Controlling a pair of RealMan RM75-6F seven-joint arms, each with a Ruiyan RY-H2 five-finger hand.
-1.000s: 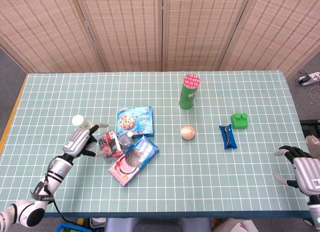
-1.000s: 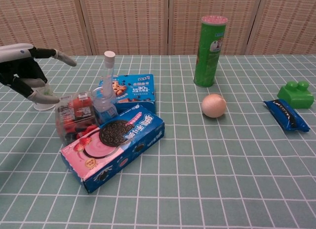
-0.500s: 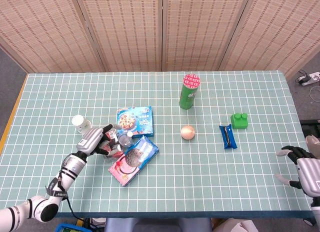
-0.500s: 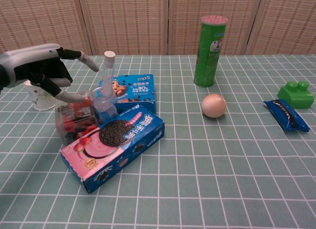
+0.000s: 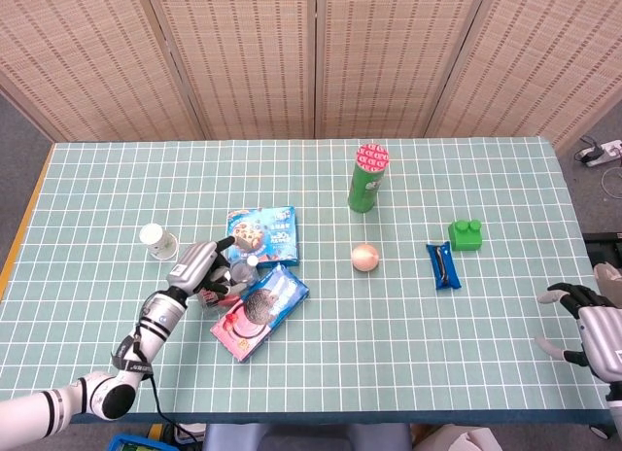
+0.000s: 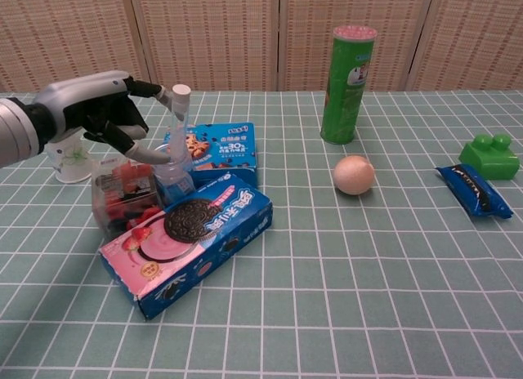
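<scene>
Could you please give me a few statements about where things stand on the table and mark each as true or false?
1. The left hand is at the clear plastic bottle with the white cap. True.
2. The tall green crisp tube lies on its side. False: it stands upright.
3. The right hand holds the green toy brick. False: it holds nothing, fingers apart, near the table's right edge.
4. The pale round ball sits between the pink and blue biscuit box and the dark blue snack packet. True.

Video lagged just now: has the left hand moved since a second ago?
Yes. The left hand moved right, away from the white paper cup, reaching the clear spray bottle.
</scene>
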